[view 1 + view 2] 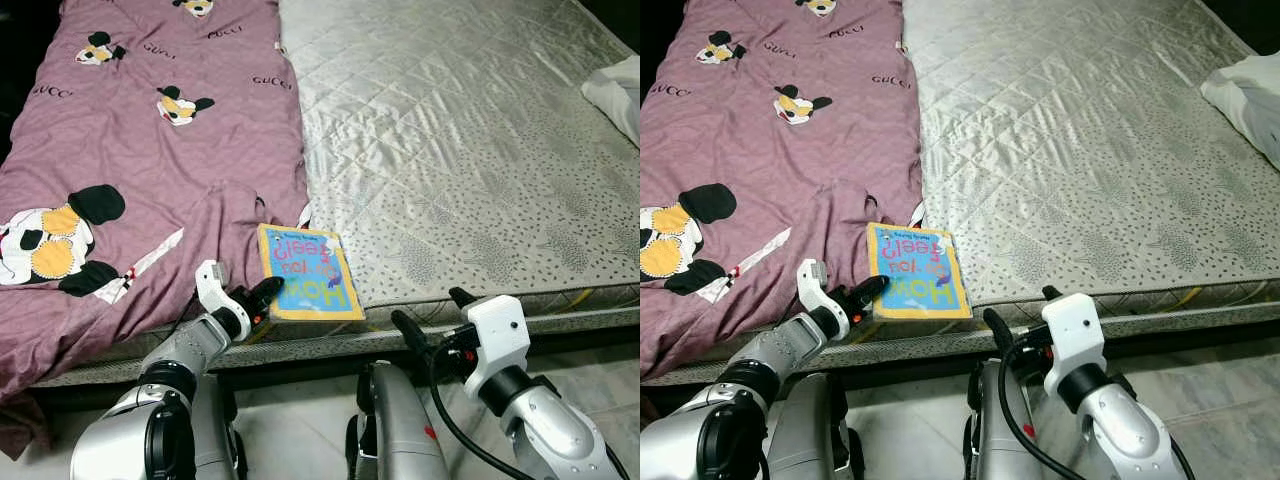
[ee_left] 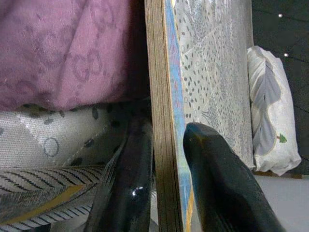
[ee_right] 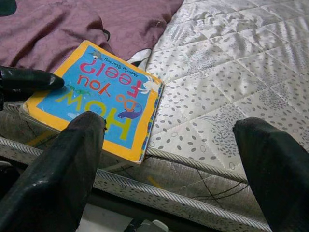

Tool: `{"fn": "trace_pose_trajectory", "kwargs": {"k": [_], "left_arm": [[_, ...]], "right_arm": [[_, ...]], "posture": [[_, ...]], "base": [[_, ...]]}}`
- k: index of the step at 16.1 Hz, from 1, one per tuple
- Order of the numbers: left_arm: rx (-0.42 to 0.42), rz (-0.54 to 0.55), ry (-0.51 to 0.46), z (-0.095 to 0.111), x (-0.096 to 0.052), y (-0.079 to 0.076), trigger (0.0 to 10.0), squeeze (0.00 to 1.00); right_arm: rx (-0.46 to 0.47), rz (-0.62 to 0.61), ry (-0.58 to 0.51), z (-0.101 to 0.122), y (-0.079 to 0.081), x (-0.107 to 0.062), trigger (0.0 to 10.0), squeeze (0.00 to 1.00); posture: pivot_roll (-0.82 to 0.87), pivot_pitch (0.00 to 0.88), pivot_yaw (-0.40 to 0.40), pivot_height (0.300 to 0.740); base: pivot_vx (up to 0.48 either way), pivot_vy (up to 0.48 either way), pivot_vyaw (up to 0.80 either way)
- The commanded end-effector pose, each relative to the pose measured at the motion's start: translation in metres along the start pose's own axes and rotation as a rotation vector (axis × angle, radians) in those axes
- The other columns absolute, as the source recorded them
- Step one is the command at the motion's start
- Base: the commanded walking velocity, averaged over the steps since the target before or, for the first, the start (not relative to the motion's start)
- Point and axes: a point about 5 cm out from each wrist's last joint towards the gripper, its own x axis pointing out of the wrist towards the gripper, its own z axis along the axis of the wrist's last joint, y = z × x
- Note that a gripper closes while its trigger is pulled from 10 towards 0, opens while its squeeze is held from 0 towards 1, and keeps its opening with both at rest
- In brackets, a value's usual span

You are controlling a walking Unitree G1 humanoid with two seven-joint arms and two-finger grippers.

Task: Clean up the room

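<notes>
A blue and yellow board book (image 1: 308, 272) titled "How Do You Feel?" is tilted, its left edge raised, at the front edge of the mattress, beside the purple blanket. My left gripper (image 1: 262, 295) is shut on the book's near left corner. In the left wrist view its two black fingers (image 2: 130, 183) sit either side of the book's thick page edge (image 2: 166, 121). One left fingertip (image 3: 29, 79) rests on the cover in the right wrist view. My right gripper (image 1: 432, 312) hovers open just off the bed's front edge, to the right of the book (image 3: 96, 99), holding nothing.
A purple blanket (image 1: 150, 150) with cartoon mouse prints covers the bed's left half. The quilted grey mattress (image 1: 450, 150) is bare on the right. A white pillow (image 1: 615, 90) lies at the far right. Tiled floor (image 1: 300, 420) runs below the bed edge.
</notes>
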Motion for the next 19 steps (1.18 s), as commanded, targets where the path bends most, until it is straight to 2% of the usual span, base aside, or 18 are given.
{"fn": "trace_pose_trajectory", "kwargs": {"k": [1,4,8,9,10,12,13,14,15,16,18,19], "left_arm": [[-0.026,-0.013,0.011,-0.003,0.001,-0.001,0.0,0.0],[-0.021,-0.014,-0.01,-0.001,0.0,0.0,0.0,0.0],[0.035,-0.001,-0.071,0.009,0.0,-0.001,0.0,0.0],[0.075,-0.011,-0.118,0.019,0.002,-0.007,0.0,0.0],[0.091,-0.019,-0.124,0.021,0.003,-0.009,0.0,0.0],[0.191,-0.058,-0.189,0.036,0.007,-0.022,0.0,0.0],[0.272,-0.044,-0.25,0.043,0.005,-0.026,0.0,0.0],[0.302,-0.044,-0.254,0.042,0.005,-0.027,0.0,0.0],[0.471,-0.053,-0.26,0.036,0.0,-0.031,0.0,0.0],[0.505,-0.049,-0.28,0.035,-0.003,-0.032,0.0,0.0],[0.688,-0.013,-0.359,0.035,-0.029,-0.034,0.0,0.0],[0.713,-0.003,-0.345,0.033,-0.032,-0.032,0.0,0.0]], "right_arm": [[0.002,-0.018,0.025,-0.005,-0.003,-0.002,10.0,0.0],[0.0,-0.022,0.024,-0.006,-0.004,-0.001,10.0,0.0],[0.016,-0.036,-0.006,-0.004,-0.004,0.01,10.0,0.0],[0.022,-0.047,-0.018,-0.004,-0.004,0.016,10.0,0.0],[0.025,-0.049,-0.024,-0.005,-0.004,0.018,10.0,0.0],[0.192,-0.116,-0.059,0.0,-0.005,0.036,10.0,0.0],[0.159,-0.094,-0.069,0.006,0.0,0.049,10.0,0.0],[0.136,-0.087,-0.074,0.009,0.002,0.055,10.0,0.0],[0.134,-0.073,-0.099,0.019,0.009,0.068,10.0,0.0],[0.14,-0.077,-0.114,0.022,0.011,0.074,10.0,0.0],[0.181,-0.107,-0.19,0.026,0.015,0.084,10.0,0.0],[0.196,-0.116,-0.198,0.025,0.015,0.085,10.0,0.0]], "posture": [[-0.23,0.224,-0.041,0.577],[-0.22,0.218,-0.039,0.577],[-0.21,0.198,-0.023,0.577],[-0.2,0.185,-0.017,0.577],[-0.18,0.173,-0.013,0.577],[-0.14,0.149,-0.009,0.577],[-0.09,0.125,-0.005,0.577],[-0.07,0.113,-0.001,0.577],[-0.04,0.09,0.008,0.577],[-0.03,0.082,0.011,0.577],[0.02,0.039,0.025,0.577],[0.02,0.031,0.025,0.577]], "base": [[0.0,0.0,0.0],[0.0,0.0,0.0],[0.0,0.0,0.0],[0.0,0.0,0.0],[0.0,0.0,0.0],[0.0,0.0,0.0],[0.0,0.0,0.0],[0.0,0.0,0.0],[0.0,0.0,0.0],[0.0,0.0,0.0],[0.0,0.0,0.0],[0.0,0.0,0.0]]}}
